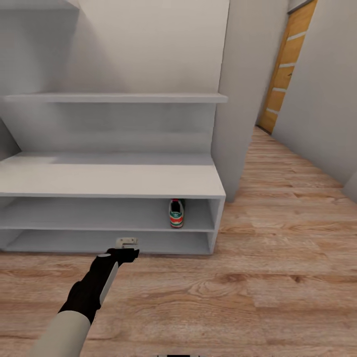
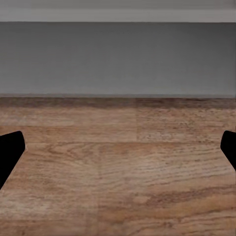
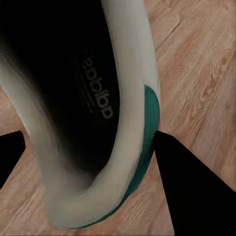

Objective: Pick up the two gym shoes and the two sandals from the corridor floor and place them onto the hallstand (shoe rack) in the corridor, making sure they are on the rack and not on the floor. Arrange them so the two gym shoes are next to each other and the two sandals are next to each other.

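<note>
From the head, one gym shoe [image 1: 176, 213] already stands heel-out at the right end of the hallstand [image 1: 114, 178]'s upper shelf opening, the left gripper [image 1: 127, 244] hangs low before the lower opening, and an orange door [image 1: 286, 64] lies down the corridor floor [image 1: 277, 277] well clear of the work. The left wrist shows its fingers [image 2: 10, 152] spread wide on nothing above bare planks. At the right wrist the right gripper [image 3: 83, 152] straddles the second gym shoe [image 3: 132, 98], one finger touching its green heel side; whether it is clamped I cannot tell, so I would confirm the grip, then set it just beside its mate, clearing the bench edge

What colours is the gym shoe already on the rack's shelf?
Cream-white, with green stripes and an orange-red patch on the gym shoe; best seen in the head view.
</note>
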You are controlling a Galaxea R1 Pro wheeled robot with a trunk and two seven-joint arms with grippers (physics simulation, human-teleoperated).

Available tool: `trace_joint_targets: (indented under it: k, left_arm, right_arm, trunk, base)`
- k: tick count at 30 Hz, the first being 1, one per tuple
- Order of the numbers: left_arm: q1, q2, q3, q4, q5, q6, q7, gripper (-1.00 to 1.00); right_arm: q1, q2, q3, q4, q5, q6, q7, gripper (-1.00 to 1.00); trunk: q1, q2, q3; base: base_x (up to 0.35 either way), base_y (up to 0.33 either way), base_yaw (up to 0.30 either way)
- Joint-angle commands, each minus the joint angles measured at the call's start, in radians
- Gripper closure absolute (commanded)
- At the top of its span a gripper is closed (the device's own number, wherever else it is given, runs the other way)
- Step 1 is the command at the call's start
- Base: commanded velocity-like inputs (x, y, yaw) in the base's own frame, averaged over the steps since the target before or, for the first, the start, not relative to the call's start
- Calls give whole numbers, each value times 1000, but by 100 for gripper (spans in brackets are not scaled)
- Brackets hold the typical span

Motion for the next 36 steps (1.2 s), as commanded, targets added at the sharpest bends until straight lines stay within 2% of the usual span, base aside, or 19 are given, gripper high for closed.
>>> trace_joint_targets:
  k: [1,8,14,18,23,31,34,36]
  left_arm:
    - [0,0,1,-1,-3,2,1,-100]
    - [2,2,1,-1,-4,-4,3,-100]
    - [5,15,2,1,-5,-1,4,-100]
    - [5,57,1,3,-3,-1,3,-100]
    - [5,67,0,4,-1,-3,0,-100]
    - [5,58,-5,12,0,-7,-3,-100]
    - [5,35,-6,14,-1,-7,-4,-100]
    - [5,27,-7,14,-1,-7,-5,-100]
  right_arm:
    - [-1,-1,0,-2,-10,5,-8,100]
    - [-1,-1,0,-2,-13,5,-8,100]
    - [-1,0,1,-3,-14,5,-8,100]
    - [-1,3,1,-2,-10,5,-8,100]
    - [-1,3,-2,-2,-10,4,-8,100]
    - [-1,3,-3,-3,-8,5,-8,100]
    - [-1,6,-3,-3,-7,3,-9,100]
    - [-1,7,-3,-3,-7,3,-9,100]
  trunk:
    - [0,0,-1]
    - [0,0,-1]
    - [0,0,-1]
    - [0,0,-1]
    - [0,0,-1]
    - [0,0,-1]
    - [0,0,-1]
    - [0,0,-1]
  base:
    - [-91,312,0]
    - [-181,279,0]
    - [-270,226,0]
    - [-274,224,0]
    - [-275,224,0]
    - [-193,254,0]
    - [-36,298,0]
    - [-13,302,0]
